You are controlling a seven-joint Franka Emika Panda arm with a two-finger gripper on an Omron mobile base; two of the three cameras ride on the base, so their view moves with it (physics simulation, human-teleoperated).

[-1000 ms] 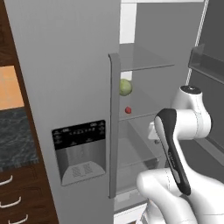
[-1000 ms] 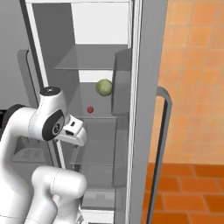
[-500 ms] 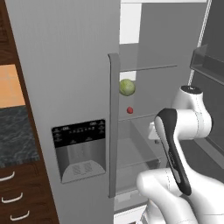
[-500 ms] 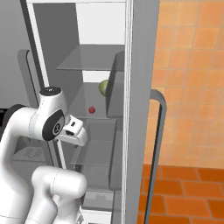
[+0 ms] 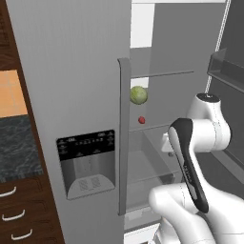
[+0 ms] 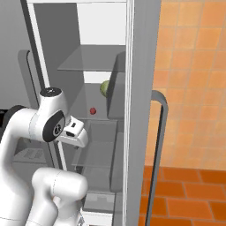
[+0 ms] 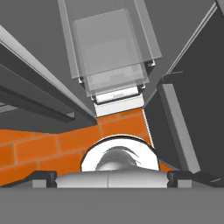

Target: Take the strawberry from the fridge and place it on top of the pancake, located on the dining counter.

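Left base view: strawberry (image 5: 141, 120) was seen on a fridge (image 5: 71, 95) shelf, below a green ball (image 5: 138, 95).
Judged light, soft, easily bruised; best pinched gently across its middle. Jaws were spread wide, holding nothing.

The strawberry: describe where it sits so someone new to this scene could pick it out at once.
Find the tall grey fridge with its black dispenser panel; its right compartment stands open. On a middle shelf inside, just below and right of a green ball, sits the strawberry. It is the tiny red berry, far smaller than the green ball beside it.
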